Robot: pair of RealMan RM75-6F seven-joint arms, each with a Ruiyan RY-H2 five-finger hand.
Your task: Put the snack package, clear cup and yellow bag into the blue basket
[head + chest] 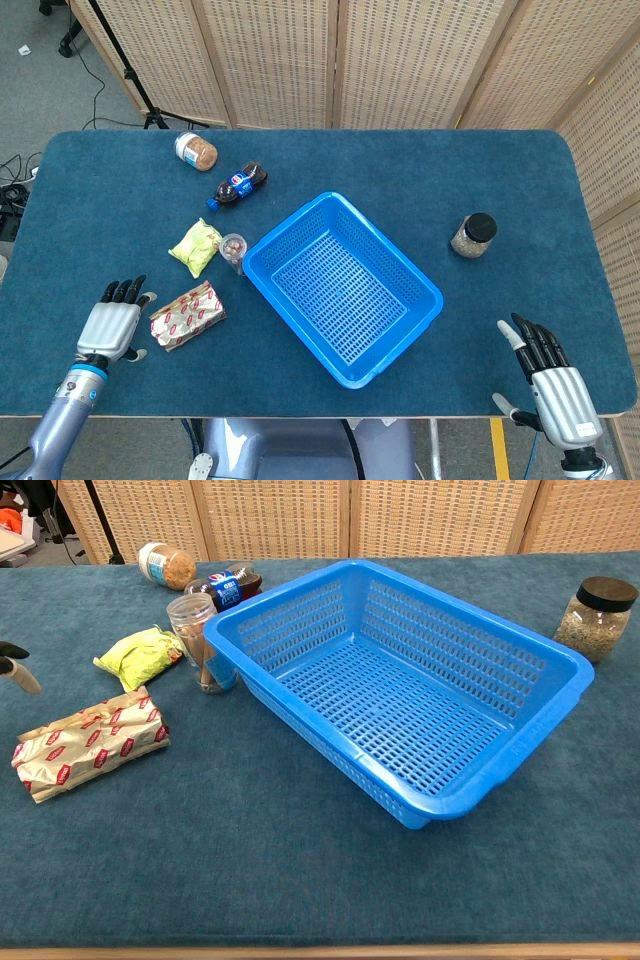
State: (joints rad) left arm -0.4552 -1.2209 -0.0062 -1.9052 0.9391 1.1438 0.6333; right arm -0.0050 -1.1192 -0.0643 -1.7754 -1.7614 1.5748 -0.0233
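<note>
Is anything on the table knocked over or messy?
Two things lie on their sides at the far left: the cola bottle and the white-lidded jar. Nothing looks spilled. The clear cup and dark-lidded jar stand upright, and the blue basket sits askew, empty.

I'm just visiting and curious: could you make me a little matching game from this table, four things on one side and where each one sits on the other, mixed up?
Things:
1. clear cup
2. snack package
3. dark-lidded jar
4. cola bottle

Places:
A. alone, to the right of the blue basket
B. lying on its side behind the cup
C. upright at the basket's left corner
D. flat on the cloth, beside the left hand

Pairs: 1-C, 2-D, 3-A, 4-B
</note>
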